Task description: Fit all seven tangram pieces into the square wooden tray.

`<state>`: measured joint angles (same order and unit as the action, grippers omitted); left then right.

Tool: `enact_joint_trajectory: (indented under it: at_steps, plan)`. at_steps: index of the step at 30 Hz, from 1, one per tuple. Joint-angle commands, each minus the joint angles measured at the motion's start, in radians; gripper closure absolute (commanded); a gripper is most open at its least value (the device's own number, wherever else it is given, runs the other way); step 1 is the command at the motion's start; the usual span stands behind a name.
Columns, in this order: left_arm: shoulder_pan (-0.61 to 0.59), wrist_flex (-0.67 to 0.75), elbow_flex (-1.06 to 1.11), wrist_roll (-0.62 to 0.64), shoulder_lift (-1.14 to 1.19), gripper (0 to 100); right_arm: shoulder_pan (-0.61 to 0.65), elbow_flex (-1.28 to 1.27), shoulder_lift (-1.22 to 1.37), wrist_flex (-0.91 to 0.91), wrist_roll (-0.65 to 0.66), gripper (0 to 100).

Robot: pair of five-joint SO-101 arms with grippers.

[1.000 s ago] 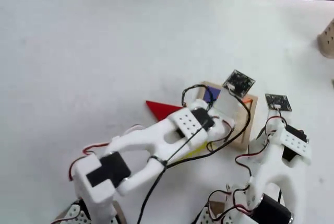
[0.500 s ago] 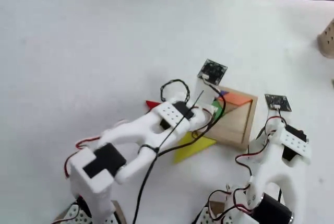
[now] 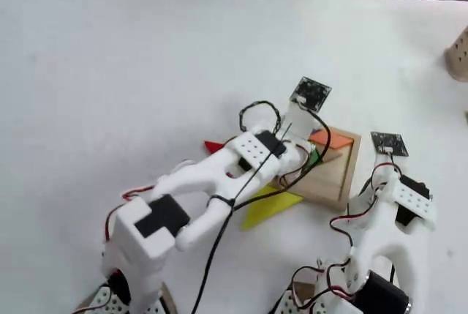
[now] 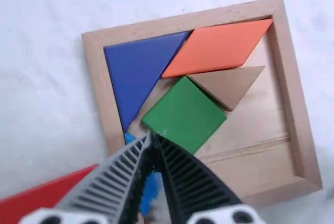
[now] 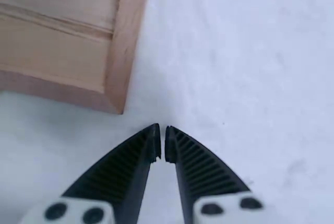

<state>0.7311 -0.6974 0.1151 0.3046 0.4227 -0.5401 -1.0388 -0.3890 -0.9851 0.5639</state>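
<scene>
The square wooden tray [image 4: 284,72] holds a dark blue triangle [image 4: 133,72], an orange parallelogram [image 4: 216,46], a tan triangle [image 4: 227,85] and a green square [image 4: 182,114]. My left gripper [image 4: 154,139] is shut, its tips at the green square's corner, over a small light-blue piece [image 4: 128,139] at the tray's edge. A red triangle [image 4: 42,203] lies outside the tray beside it. A yellow triangle [image 3: 269,208] lies on the table against the tray [image 3: 344,182]. My right gripper [image 5: 162,143] is shut, low over bare table just off a tray corner [image 5: 117,98].
The white table spreads wide and bare behind and left of the tray. A tan object [image 3: 458,54] stands at the far right edge. The left arm [image 3: 219,178] lies across the red triangle [image 3: 213,146], and loose cables hang near both arms.
The left arm swung left off the tray, uncovering the yellow triangle, then came partway back to the right. The right arm has kept still.
</scene>
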Motion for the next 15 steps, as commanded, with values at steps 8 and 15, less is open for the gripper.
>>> enact_joint_trajectory:
  at_steps: [8,15]
  plan:
    - [0.203,0.020,0.155,-0.009,-0.249,98,-0.002,0.005,-0.007,0.012,0.018,98.1]
    - [0.266,0.255,0.270,-0.011,-0.242,98,-0.008,0.005,-0.010,0.013,0.009,98.1]
